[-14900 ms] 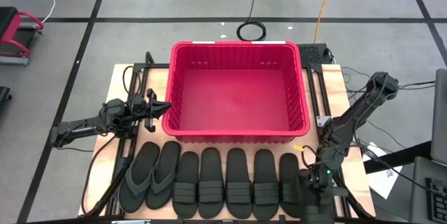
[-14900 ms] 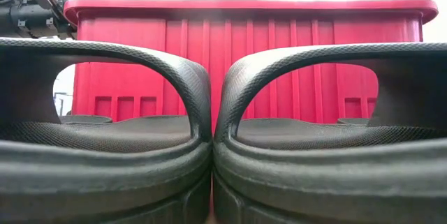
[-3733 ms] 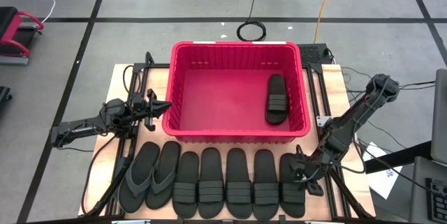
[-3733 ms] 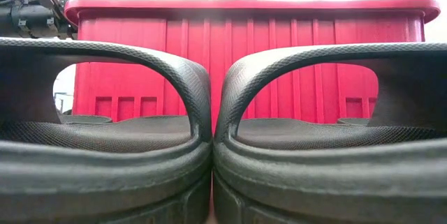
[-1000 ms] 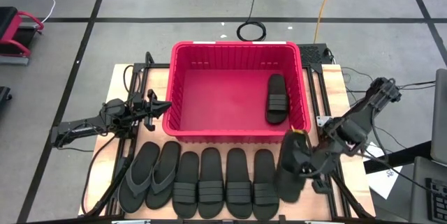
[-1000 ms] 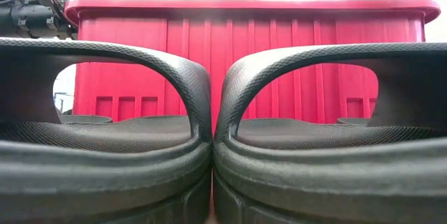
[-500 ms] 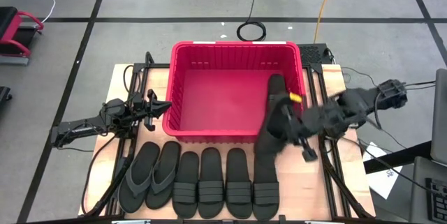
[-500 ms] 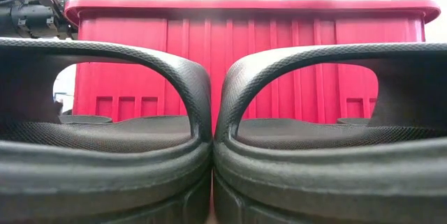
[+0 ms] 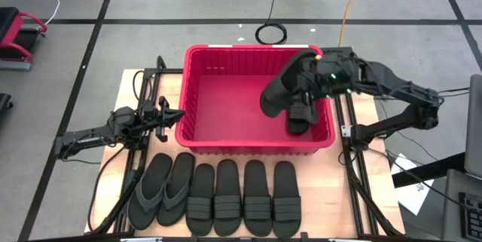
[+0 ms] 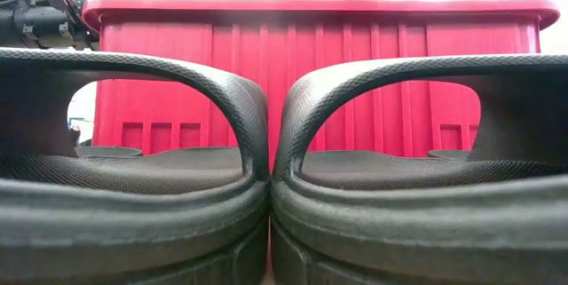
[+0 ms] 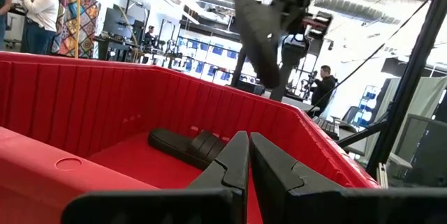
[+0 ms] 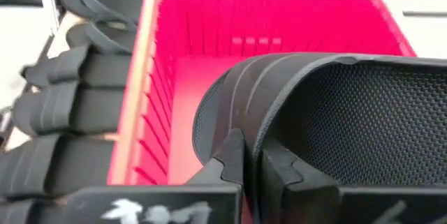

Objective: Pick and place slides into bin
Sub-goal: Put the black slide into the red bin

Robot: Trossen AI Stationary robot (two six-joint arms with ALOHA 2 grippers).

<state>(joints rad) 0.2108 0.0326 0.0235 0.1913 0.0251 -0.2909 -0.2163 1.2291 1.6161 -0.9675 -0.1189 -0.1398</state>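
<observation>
The red bin [image 9: 197, 99] stands at the table's middle, with one black slide [image 9: 298, 121] lying flat on its floor at the right; that slide also shows in the left wrist view [image 11: 187, 145]. My right gripper [image 9: 303, 82] is shut on a second black slide [image 9: 280, 90] above the bin's right half; the same slide shows in the left wrist view [image 11: 254, 34]. My left gripper [image 9: 177, 114] is shut and empty by the bin's left wall. Several slides [image 9: 227, 195] lie in a row on the table in front of the bin. My right gripper pinches the held slide's wide ribbed strap band [image 12: 236, 116] between its two fingers [image 12: 230, 155], at the band's edge. The slide is lifted clear above the bin, tilted, with one end hanging lower toward the bin's middle.
In the row, two thong-strap slides [image 9: 162, 188] lie at the left and several strap slides to their right. The near right corner of the table [image 9: 331, 197] is bare. The low view is filled by two slides [image 10: 266, 187] close to the camera. People stand in the room beyond.
My right gripper has lifted the rightmost slide off the table's near right part and carried it up, toward the far edge and leftward, over the bin's rim. The slide now hangs tilted above the bin's right half.
</observation>
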